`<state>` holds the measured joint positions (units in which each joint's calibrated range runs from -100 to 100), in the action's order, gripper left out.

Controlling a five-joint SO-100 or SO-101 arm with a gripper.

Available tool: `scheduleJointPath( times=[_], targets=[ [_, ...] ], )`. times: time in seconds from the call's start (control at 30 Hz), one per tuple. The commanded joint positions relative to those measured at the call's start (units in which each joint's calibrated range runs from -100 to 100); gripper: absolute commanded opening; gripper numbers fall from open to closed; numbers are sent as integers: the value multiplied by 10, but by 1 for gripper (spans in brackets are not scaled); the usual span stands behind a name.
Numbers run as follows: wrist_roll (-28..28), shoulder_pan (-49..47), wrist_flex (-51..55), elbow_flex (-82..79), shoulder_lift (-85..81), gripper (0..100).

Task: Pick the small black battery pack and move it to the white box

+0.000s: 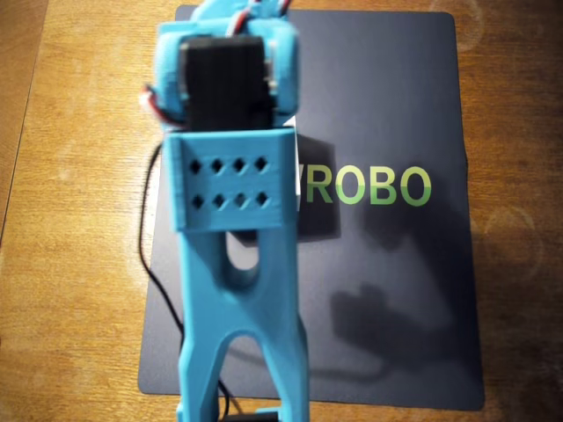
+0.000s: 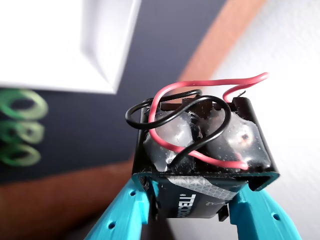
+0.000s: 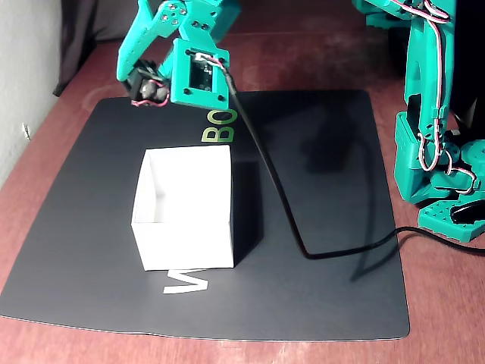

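Teal pincer clamped on battery pack, above dark mat beyond white box, cable alongside.

The overhead view is dim and warm-toned, soft throughout, with the arm blurred and its shadow falling across the dark mat at lower right. The wrist view holds the battery pack sharp while the white box at upper left is overexposed and out of focus. The fixed view is evenly lit and clearer.
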<state>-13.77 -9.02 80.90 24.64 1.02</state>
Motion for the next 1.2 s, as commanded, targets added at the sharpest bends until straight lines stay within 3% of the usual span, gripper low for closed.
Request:
scheduleJointPath(
  times=[0.0,0.1,0.23,0.93,1.17],
  targets=[
    [61,-32,34,3,-33,9],
    [103,-45,54,2,-28,9],
    [116,-38,47,-37,-27,9],
    [88,2,-188,-336,-27,9],
    [88,3,-215,-379,-27,9]
  ],
)
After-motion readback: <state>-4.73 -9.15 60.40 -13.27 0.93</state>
